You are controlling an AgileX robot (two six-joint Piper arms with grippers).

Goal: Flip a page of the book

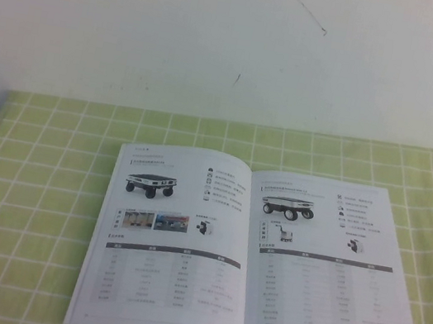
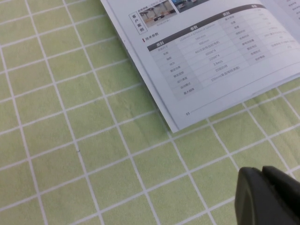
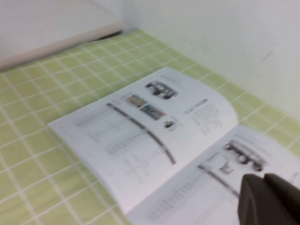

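The book [image 1: 253, 261] lies open, flat, lower centre on the green checked worktop [image 1: 24, 204]. Right pincer [image 3: 269, 199] is clenched with nothing in it, out in front of the book. Left pincer [image 2: 269, 194]: also shut and empty.

open book [image 1: 250, 256] on checked tablecloth [image 1: 24, 204]

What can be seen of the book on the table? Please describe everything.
The book is a thin white brochure, lying open and flat on the green checked tablecloth. Both glossy-looking pages show a wheeled robot picture above a dark-headed table of small text. The left page bulges slightly near the central fold. Nothing touches it: the left gripper is over bare cloth near its corner, the shut right gripper out in front of the book.
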